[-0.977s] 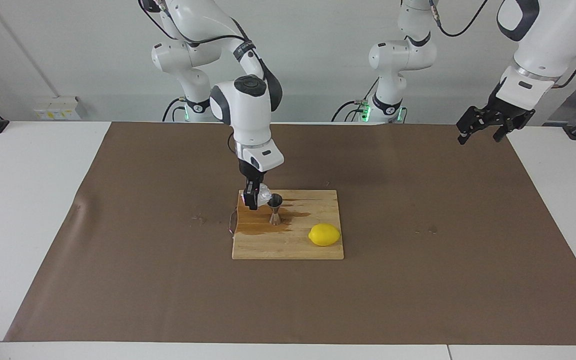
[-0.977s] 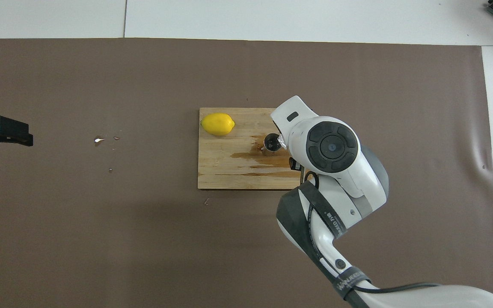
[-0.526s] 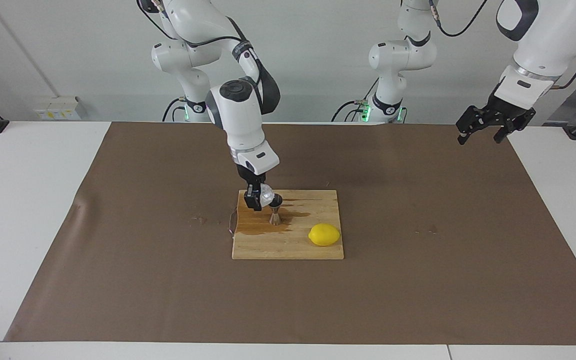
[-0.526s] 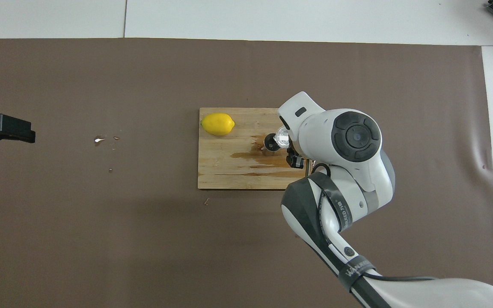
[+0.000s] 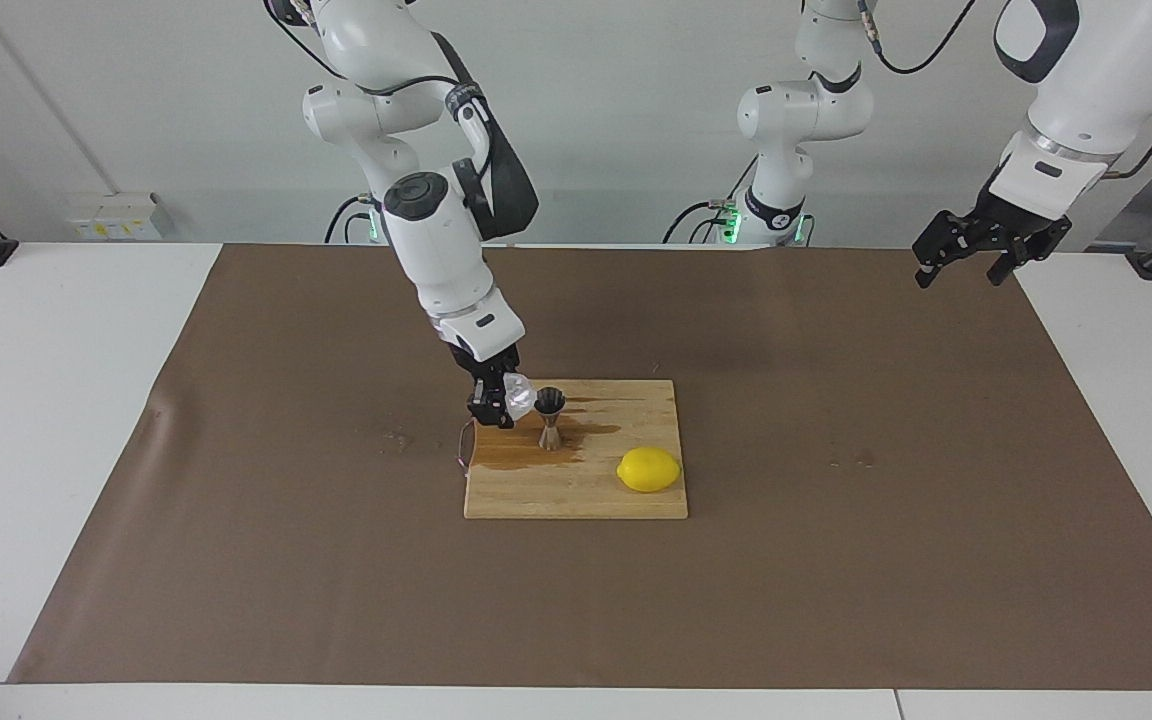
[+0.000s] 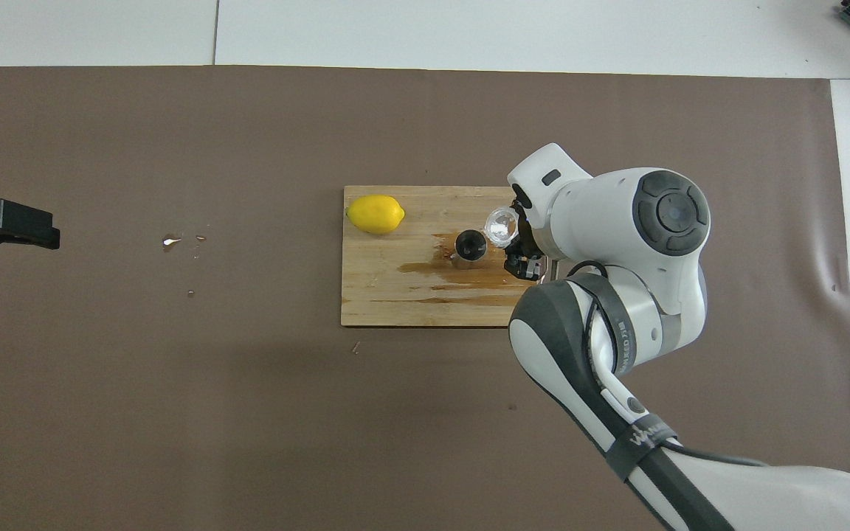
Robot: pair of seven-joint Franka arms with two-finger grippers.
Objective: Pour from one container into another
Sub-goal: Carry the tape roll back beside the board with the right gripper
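Since the earlier frames the right arm had turned at the wrist, drawing the cup (image 5: 519, 398) off the jigger (image 5: 550, 417) and tipping it less steeply. Clamped on the cup, the right gripper (image 5: 496, 403) held it in the air just beside the jigger's rim, over the wet cutting board (image 5: 576, 490). What either vessel contained could not be told. A lemon (image 5: 648, 469) lay on the board. Waiting with fingers spread, the left gripper (image 5: 976, 250) hung over the mat (image 5: 836, 560).

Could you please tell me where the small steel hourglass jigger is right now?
The small steel hourglass jigger stands upright on the wooden cutting board, nearer the robots than the yellow lemon, beside the translucent-white cup held by the right end effector.
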